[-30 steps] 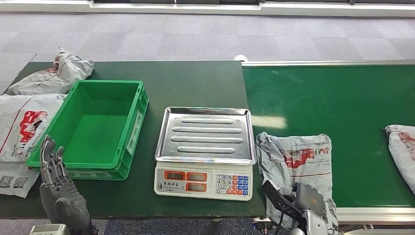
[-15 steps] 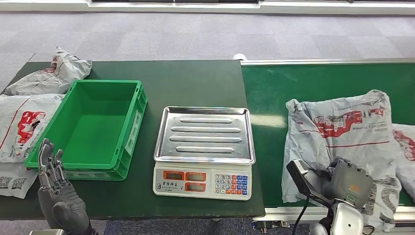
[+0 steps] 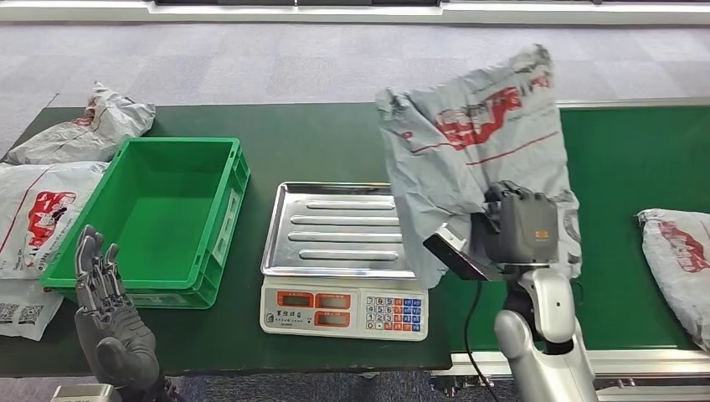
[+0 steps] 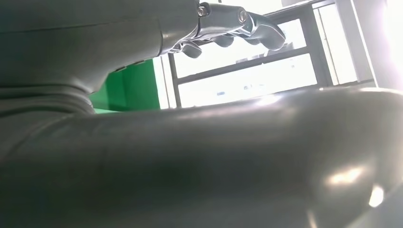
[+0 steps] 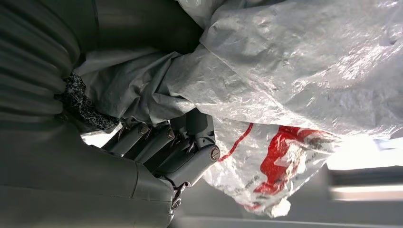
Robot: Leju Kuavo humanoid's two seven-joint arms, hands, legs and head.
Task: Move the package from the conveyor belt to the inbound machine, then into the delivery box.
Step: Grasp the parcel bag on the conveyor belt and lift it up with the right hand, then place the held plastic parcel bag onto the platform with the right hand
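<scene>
The right hand (image 3: 521, 226) grips the grey package (image 3: 473, 146) with red print and holds it up in the air, over the seam between the worktop (image 3: 326, 138) and the conveyor belt (image 3: 636, 167). The bag hangs crumpled, its lower left part in front of the right edge of the scale's steel tray (image 3: 335, 230). In the right wrist view the dark fingers (image 5: 161, 145) are curled into the crinkled plastic of the package (image 5: 294, 80).

The scale (image 3: 339, 306), with its keypad and displays, sits near the right edge of the worktop. Just left of it stands the green delivery box (image 3: 226, 226).

The left hand (image 3: 105, 306) is raised at the near left corner, fingers apart and pointing up, holding nothing.

Another package (image 3: 678, 260) lies on the belt at the far right. More grey packages (image 3: 79, 134) lie on the worktop left of the box.
</scene>
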